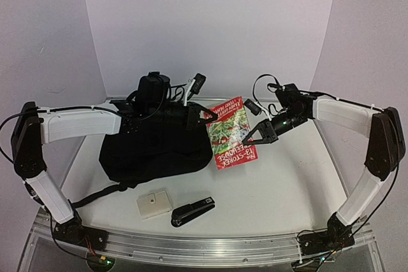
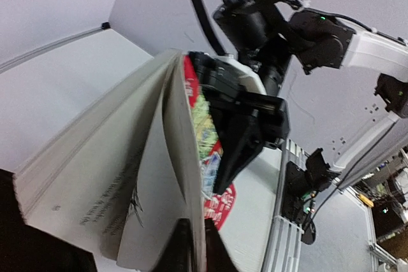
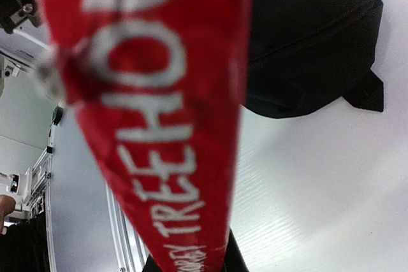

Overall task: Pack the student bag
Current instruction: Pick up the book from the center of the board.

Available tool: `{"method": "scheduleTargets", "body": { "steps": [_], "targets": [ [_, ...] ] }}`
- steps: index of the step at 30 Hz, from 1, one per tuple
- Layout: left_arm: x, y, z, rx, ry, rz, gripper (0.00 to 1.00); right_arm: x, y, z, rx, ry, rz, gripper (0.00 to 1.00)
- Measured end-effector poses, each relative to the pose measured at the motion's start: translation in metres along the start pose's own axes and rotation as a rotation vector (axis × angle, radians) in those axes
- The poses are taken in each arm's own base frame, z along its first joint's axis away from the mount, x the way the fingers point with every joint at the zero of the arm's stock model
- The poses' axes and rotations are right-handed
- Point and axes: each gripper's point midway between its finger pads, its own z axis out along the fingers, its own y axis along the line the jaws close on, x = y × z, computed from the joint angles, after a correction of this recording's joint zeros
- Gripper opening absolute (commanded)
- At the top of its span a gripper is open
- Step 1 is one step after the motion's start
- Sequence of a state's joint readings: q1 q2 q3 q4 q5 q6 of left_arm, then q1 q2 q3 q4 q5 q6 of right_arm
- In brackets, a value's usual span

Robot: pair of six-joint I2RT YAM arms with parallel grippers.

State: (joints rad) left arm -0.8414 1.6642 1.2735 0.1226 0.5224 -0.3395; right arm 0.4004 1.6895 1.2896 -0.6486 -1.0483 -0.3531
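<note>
The student bag (image 1: 153,148) lay flat on the bench (image 1: 280,183), at 9 o'clock from the book (image 1: 228,133). The left fingers (image 1: 199,117) were clamped on the book's 10 o'clock corner. The right fingers (image 1: 257,136) were closed on its 3 o'clock edge, and the book was raised off the bench.
</note>
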Motion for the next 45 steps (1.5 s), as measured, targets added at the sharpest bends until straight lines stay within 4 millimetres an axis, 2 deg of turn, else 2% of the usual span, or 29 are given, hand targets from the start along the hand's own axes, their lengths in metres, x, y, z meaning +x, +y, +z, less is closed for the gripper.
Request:
{"method": "scheduleTargets", "body": {
  "steps": [1, 2, 3, 6, 13, 19, 22, 27, 30, 32, 35, 36, 40, 41, 42, 45],
  "targets": [
    [-0.001, 0.005, -0.003, -0.025, -0.009, 0.003, 0.62, -0.002, 0.004, -0.002, 0.002, -0.003, -0.002, 0.0],
    [-0.003, 0.008, -0.005, -0.045, -0.017, 0.003, 0.74, -0.002, 0.006, -0.003, 0.003, -0.005, 0.002, 0.0],
    [-0.005, 0.01, -0.008, -0.065, -0.023, 0.004, 0.83, -0.004, 0.008, -0.005, 0.005, -0.009, 0.004, 0.0],
    [-0.006, 0.016, -0.016, -0.129, -0.018, 0.018, 0.99, -0.004, 0.007, -0.008, 0.033, -0.009, 0.012, 0.0],
    [0.011, 0.023, -0.04, -0.243, 0.112, 0.121, 1.0, 0.006, 0.01, -0.007, 0.095, 0.049, -0.009, 0.0],
    [0.037, 0.022, -0.048, -0.226, 0.236, 0.186, 1.0, 0.033, 0.04, 0.021, 0.076, 0.202, -0.108, 0.0],
    [0.042, 0.015, -0.048, -0.181, 0.265, 0.196, 0.99, 0.048, 0.056, 0.034, 0.059, 0.278, -0.164, 0.0],
    [0.048, -0.006, -0.037, -0.032, 0.315, 0.195, 0.91, 0.064, 0.073, 0.043, 0.046, 0.365, -0.224, 0.0],
    [0.062, -0.018, -0.031, 0.062, 0.358, 0.172, 0.9, 0.063, 0.075, 0.041, 0.052, 0.375, -0.237, 0.0],
    [0.067, -0.025, -0.031, 0.106, 0.374, 0.158, 0.84, 0.06, 0.076, 0.04, 0.054, 0.374, -0.247, 0.0],
    [0.071, -0.038, -0.03, 0.165, 0.382, 0.153, 0.64, 0.058, 0.076, 0.038, 0.057, 0.376, -0.259, 0.0],
    [0.072, -0.042, -0.03, 0.18, 0.386, 0.149, 0.55, 0.058, 0.077, 0.038, 0.058, 0.376, -0.262, 0.0],
    [0.082, -0.04, -0.023, 0.196, 0.412, 0.135, 0.22, 0.058, 0.078, 0.035, 0.058, 0.389, -0.263, 0.06],
    [0.086, -0.038, -0.02, 0.191, 0.421, 0.123, 0.16, 0.058, 0.079, 0.034, 0.058, 0.394, -0.262, 0.1],
    [0.087, -0.036, -0.019, 0.186, 0.426, 0.108, 0.11, 0.057, 0.079, 0.033, 0.063, 0.397, -0.261, 0.2],
    [0.08, -0.034, -0.017, 0.174, 0.4, 0.101, 0.01, 0.047, 0.075, 0.027, 0.106, 0.398, -0.24, 0.72]
  ]
}}
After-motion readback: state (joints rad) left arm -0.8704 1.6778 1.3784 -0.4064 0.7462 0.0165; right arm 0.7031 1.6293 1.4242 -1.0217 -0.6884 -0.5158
